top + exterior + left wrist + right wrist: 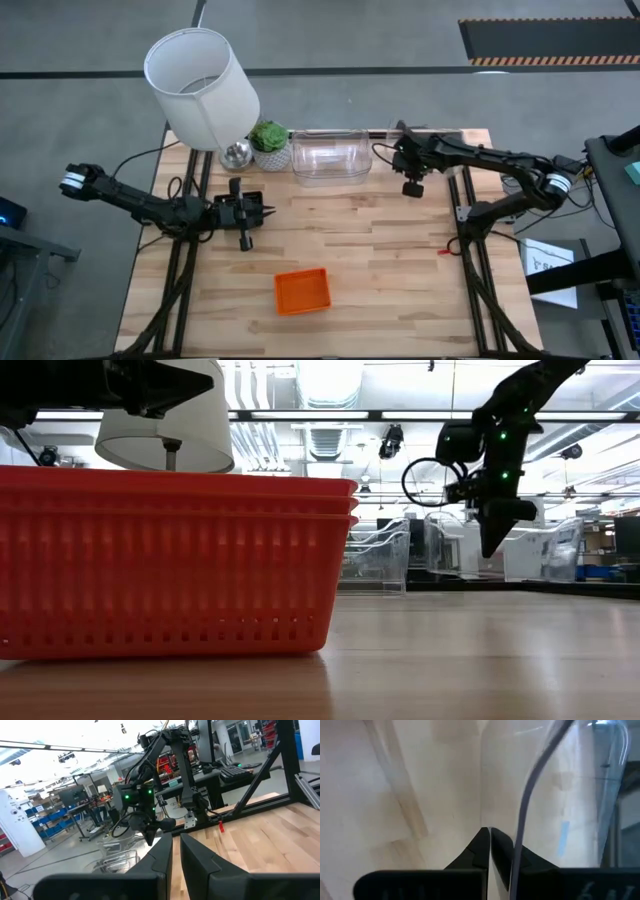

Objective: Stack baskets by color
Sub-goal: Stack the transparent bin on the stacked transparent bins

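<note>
clear baskets [329, 157] sit at the table's far edge, long axis running left-right, just beside my right gripper [412, 187], whose jaws are shut on the rim of one. my left gripper [262, 211], nearly closed on nothing, sits farther away.

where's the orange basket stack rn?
High view: the orange basket stack sits alone near the table's front edge, about centre, well clear of the clear baskets at the back.
</note>
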Robot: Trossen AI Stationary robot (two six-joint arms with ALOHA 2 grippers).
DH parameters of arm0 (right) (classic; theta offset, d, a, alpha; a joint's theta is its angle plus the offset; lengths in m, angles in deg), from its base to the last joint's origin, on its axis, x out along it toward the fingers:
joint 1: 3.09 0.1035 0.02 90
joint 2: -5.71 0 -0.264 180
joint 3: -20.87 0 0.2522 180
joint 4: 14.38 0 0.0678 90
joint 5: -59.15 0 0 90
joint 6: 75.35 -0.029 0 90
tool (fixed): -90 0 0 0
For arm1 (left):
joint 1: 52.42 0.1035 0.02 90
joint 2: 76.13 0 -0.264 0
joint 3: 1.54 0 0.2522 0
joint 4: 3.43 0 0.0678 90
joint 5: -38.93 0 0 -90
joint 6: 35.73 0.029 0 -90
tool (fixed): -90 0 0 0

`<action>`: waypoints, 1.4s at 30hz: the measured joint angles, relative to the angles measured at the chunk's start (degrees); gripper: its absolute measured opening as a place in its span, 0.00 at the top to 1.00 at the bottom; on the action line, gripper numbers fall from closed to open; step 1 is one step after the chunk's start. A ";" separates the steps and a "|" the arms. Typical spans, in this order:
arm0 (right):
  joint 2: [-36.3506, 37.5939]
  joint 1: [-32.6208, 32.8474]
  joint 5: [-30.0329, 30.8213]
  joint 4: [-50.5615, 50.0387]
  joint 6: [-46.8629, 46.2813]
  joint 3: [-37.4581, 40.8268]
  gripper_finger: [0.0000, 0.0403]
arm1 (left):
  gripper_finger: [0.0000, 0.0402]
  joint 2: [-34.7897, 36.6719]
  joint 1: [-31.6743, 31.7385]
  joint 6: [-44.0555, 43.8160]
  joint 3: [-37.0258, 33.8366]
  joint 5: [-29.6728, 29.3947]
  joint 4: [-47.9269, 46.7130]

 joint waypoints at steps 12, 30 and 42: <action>-0.12 1.73 5.56 -11.40 -4.85 -8.51 0.98 | 0.95 1.06 0.04 0.50 0.35 0.01 -0.02; -5.05 5.69 6.77 -32.94 -13.53 -36.54 0.98 | 0.95 6.06 0.04 9.50 2.96 -0.19 0.21; -18.91 11.43 5.55 -39.07 -13.07 -55.28 0.98 | 0.95 5.67 0.02 9.20 2.58 -0.19 -0.03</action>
